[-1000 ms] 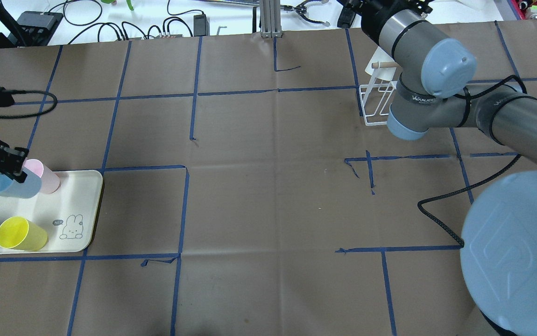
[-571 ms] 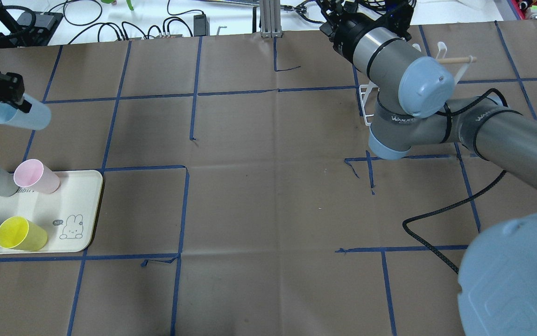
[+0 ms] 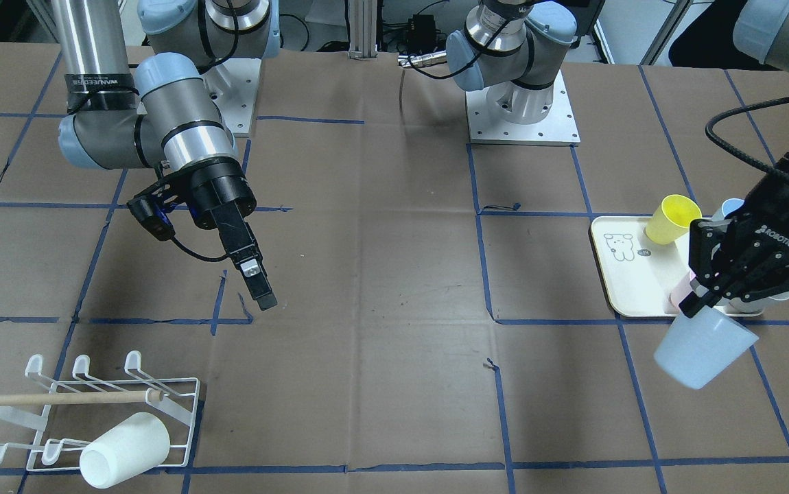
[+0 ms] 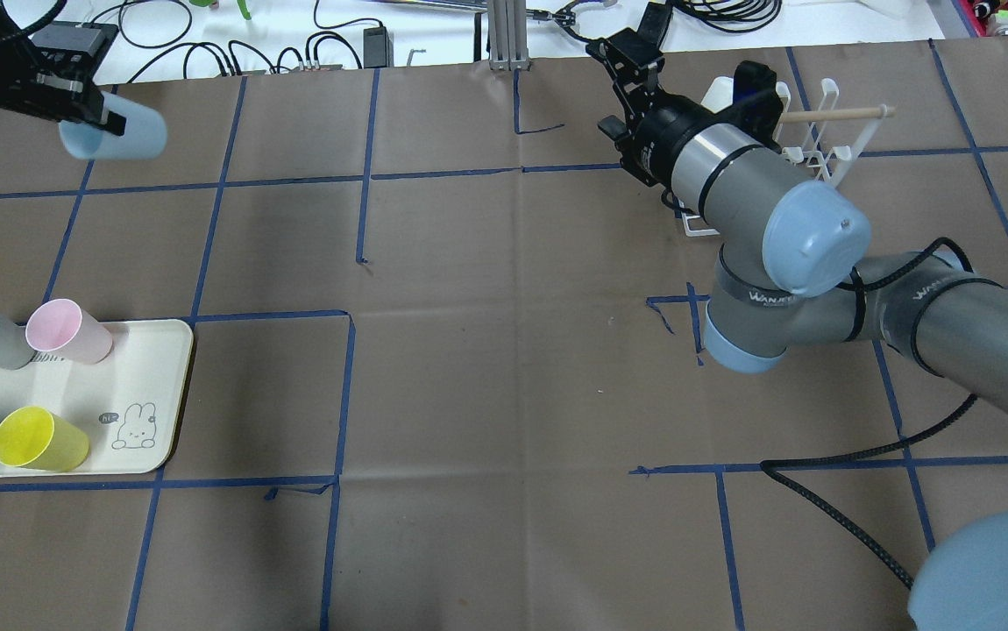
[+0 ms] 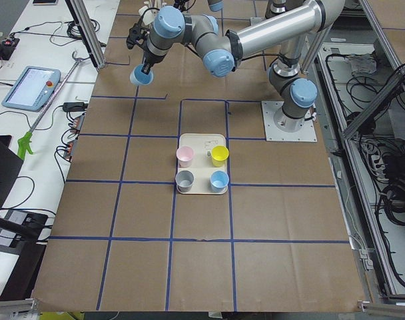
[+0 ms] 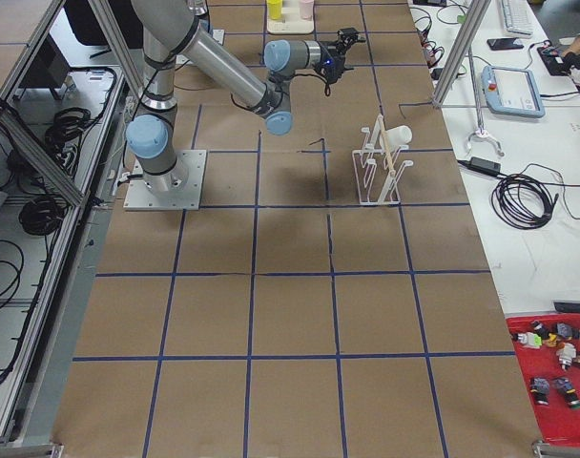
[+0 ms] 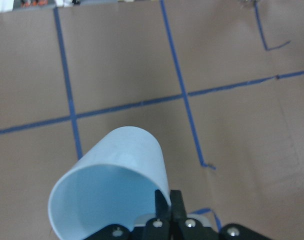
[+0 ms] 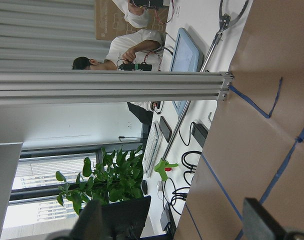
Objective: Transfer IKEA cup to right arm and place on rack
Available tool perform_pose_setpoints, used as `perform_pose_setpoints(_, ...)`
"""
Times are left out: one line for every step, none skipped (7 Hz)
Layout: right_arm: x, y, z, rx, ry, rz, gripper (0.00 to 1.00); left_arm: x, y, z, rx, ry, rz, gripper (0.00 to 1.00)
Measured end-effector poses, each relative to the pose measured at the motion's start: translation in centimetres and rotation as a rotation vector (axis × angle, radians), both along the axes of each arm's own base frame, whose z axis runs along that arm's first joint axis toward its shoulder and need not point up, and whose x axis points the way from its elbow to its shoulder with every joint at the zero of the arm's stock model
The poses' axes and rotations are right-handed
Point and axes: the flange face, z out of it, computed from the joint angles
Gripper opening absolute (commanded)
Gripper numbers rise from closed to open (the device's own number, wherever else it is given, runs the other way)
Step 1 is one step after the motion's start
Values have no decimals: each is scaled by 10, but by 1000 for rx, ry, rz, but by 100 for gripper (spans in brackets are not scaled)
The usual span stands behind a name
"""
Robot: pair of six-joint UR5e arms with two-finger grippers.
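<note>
Two grippers aloft: left gripper (image 3: 696, 303) pinches blue cup (image 3: 705, 350) rim; right gripper (image 3: 261, 293) spread, angled down.

A long table (image 4: 469, 368) fills the middle of the room, its top covered in brown paper gridded with blue tape (image 4: 364, 175). Along its far edge runs a white bench (image 5: 46, 173) — cables (image 4: 206, 44), a power brick (image 4: 377, 39) and a teach pendant (image 5: 30, 87) lie on it, and a red tray (image 6: 557, 425) of small parts sits at one end. An aluminium post (image 4: 504, 35) rises at the table's edge. On the opposite side the floor (image 5: 389, 267) carries black cable coils (image 5: 396, 200). The right wrist view, turned sideways, shows a leafy plant (image 8: 112, 180), a window with blinds (image 8: 47, 210) and two people (image 8: 132, 47) at a desk. The light is bright and even.
</note>
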Motion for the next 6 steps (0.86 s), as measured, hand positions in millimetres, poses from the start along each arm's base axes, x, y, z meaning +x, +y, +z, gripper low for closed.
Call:
perform_pose_setpoints(1,3,-3,12,-11,-6,100,-22,0,1,-109,44,-58,0)
perform_pose_setpoints(1,4,-4,17,-15,-4,100,-42,5,-4,-210,88,-115,0)
perform_pose_setpoints(2,4,-5,21,-16,-5,100,-57,13,-15,-305,138,-170,0)
perform_pose_setpoints(2,4,-7,28,-17,-7,100,-69,23,-30,-396,185,-225,0)
perform_pose_setpoints(2,3,-9,37,-17,-7,100,-80,34,-46,-475,219,-276,0)
perform_pose_setpoints(1,2,-10,41,-18,-9,100,-92,46,-58,-536,232,-319,0)
